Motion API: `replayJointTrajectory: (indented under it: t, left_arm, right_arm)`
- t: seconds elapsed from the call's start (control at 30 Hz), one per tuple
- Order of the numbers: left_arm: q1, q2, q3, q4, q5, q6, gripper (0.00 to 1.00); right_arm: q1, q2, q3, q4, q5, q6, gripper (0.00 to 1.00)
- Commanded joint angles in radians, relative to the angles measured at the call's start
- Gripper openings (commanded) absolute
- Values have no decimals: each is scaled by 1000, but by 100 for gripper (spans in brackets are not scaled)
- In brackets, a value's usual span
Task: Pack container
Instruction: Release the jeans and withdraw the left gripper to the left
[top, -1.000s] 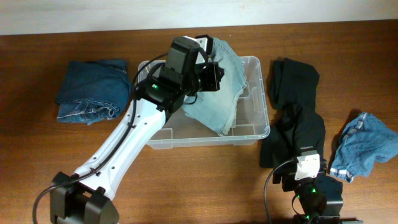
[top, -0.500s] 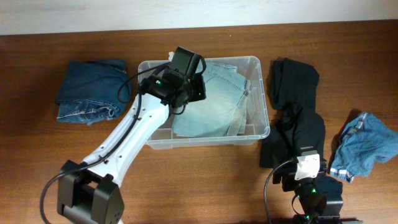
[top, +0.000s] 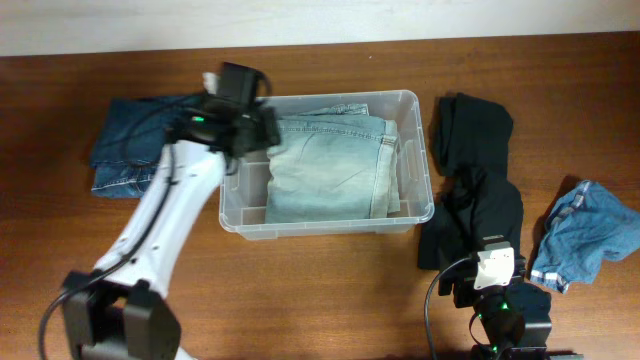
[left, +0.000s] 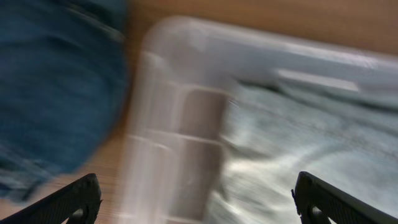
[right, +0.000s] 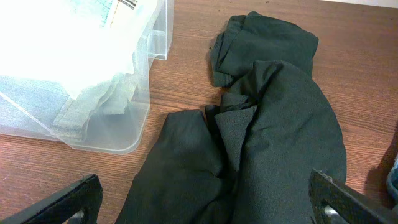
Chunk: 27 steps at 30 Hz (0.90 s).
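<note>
The container sat mid-table toward the far edge, holding folded light-wash jeans that filled its middle and right side. The left gripper hung spread and empty over its left rim. The right gripper, likewise spread and empty, hovered over a black garment toward the table's right edge.

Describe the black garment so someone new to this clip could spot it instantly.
Find the clear container at the middle of the wooden table. Just off its right wall lies a long, crumpled black garment. It is the only black cloth; every other garment in view is blue.
</note>
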Motion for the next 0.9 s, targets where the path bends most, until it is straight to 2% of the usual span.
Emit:
replayJointTrajectory:
  t: [0.0, 0.07, 0.1, 0.13, 0.17, 0.2, 0.23, 0.3, 0.37, 0.43, 0.53, 0.57, 0.63, 0.67, 0.87]
  left_arm:
    - [82, -76, 8, -5, 3, 76, 100]
    - [124, -90, 8, 1, 137, 131, 99]
    - [141, -90, 8, 27, 296, 204, 99]
    - [142, -90, 8, 44, 395, 257, 98]
    - [137, -84, 8, 72, 547, 343, 92]
    - [129, -82, 8, 83, 615, 398, 89]
    - [118, -81, 8, 84, 617, 435, 82]
    - [105, -81, 8, 65, 534, 438, 81]
    - [107, -81, 8, 59, 529, 438, 79]
    - [102, -80, 8, 75, 588, 454, 76]
    - [64, -63, 8, 114, 772, 565, 72]
    - [46, -56, 8, 123, 776, 571, 72]
    - [-7, -24, 8, 150, 742, 591, 71]
    - [-72, 35, 8, 209, 700, 608, 71]
    - [-219, 276, 8, 386, 525, 607, 69]
  right_arm:
    - [-7, -8, -6, -1, -5, -6, 98]
    - [-7, -8, -6, -1, -5, -6, 98]
    - [-7, -8, -6, -1, -5, -6, 98]
    - [-7, -8, -6, -1, -5, -6, 98]
    - [-7, -8, -6, -1, -5, -6, 98]
    - [-7, -8, -6, -1, -5, -6, 98]
    - [-7, -8, -6, -1, -5, -6, 98]
    - [-7, -8, -6, -1, -5, -6, 99]
    - [-7, -8, -6, -1, -5, -6, 99]
    - [-7, -8, -6, -1, -5, -6, 99]
    - [-7, -8, -6, -1, -5, -6, 99]
    - [-7, -8, -6, -1, -5, -6, 99]
    - [-7, -8, -6, -1, -5, -6, 98]
    - [-7, -8, -6, -1, -5, -6, 99]
    - [-7, -8, -6, -1, -5, -6, 99]
